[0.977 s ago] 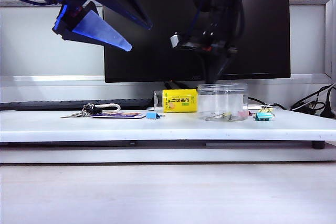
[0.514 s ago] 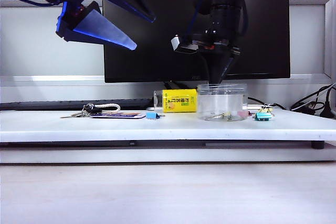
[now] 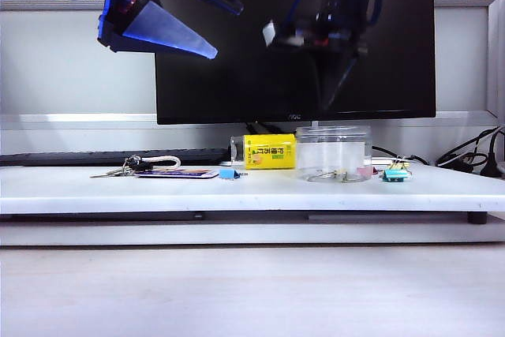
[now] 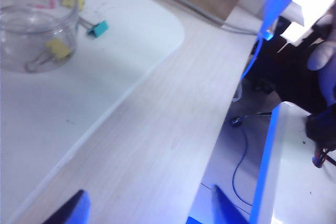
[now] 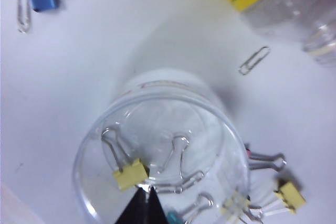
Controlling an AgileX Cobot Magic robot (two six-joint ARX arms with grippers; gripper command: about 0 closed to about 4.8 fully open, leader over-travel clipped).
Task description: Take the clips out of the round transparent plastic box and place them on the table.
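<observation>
Exterior view: table [image 3: 237,195] carries the round transparent plastic box [image 3: 334,152], one yellow clip [image 5: 130,174] inside. Right gripper [image 5: 143,205] hangs above the box, fingers pressed together, empty. Left gripper [image 3: 181,17] is raised at upper left, jaws spread, empty.

The left end effector [image 3: 209,25] has two long, pointed fingers [image 3: 170,35] that glow blue along their flat sides, with dark blue edges. Black cables loop behind it. The right end effector [image 3: 331,100] is black and ends in a thin dark point, with a small white block on its side.
</observation>
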